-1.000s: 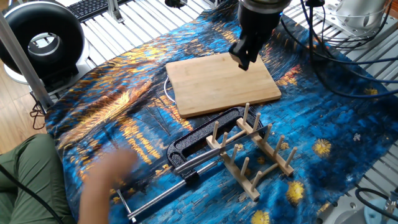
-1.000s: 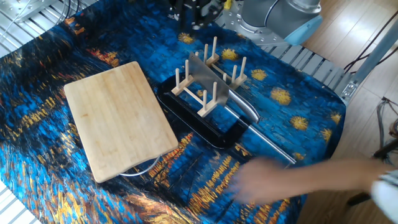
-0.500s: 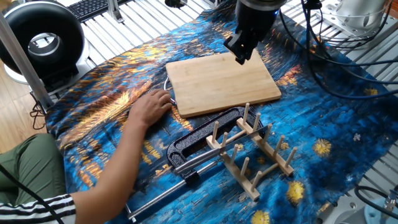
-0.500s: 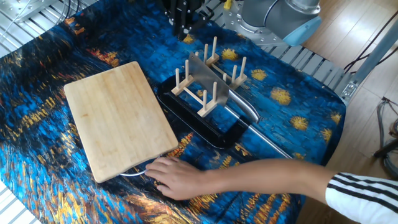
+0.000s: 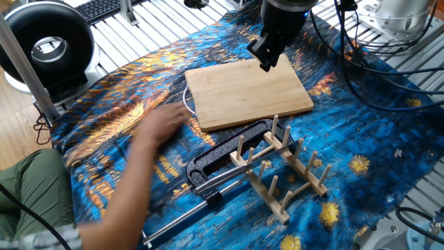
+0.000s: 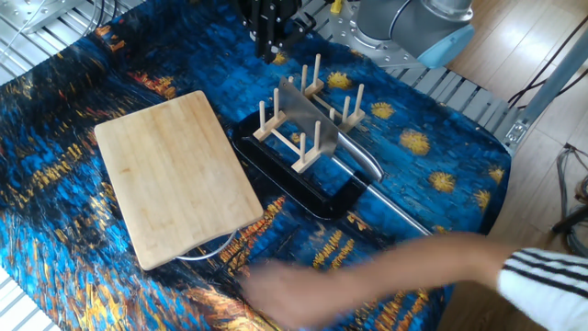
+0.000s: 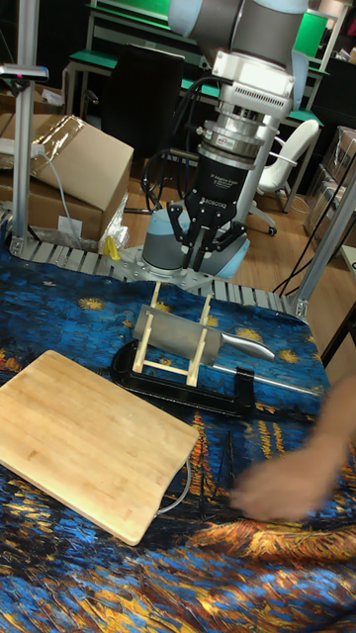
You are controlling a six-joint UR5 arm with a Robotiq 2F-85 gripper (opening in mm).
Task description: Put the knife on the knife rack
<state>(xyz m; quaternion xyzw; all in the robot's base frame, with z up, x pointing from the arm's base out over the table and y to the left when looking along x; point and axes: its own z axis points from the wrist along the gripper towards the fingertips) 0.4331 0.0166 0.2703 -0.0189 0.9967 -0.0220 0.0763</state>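
Blue cloth, gripper hovering above rack.

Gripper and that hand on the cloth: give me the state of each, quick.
Gripper: raised above the rack, holding nothing; open or shut cannot be told.
Person's hand: blurred, over the cloth, nothing seen in it.

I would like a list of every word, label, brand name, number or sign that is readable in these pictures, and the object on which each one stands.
Gripper: "ROBOTIQ" can be read in the tall view.
Keyboard: its keys are too small to read.
Knife, knife rack, cutting board, black clamp: no visible marking.
Cardboard box: no print shows.
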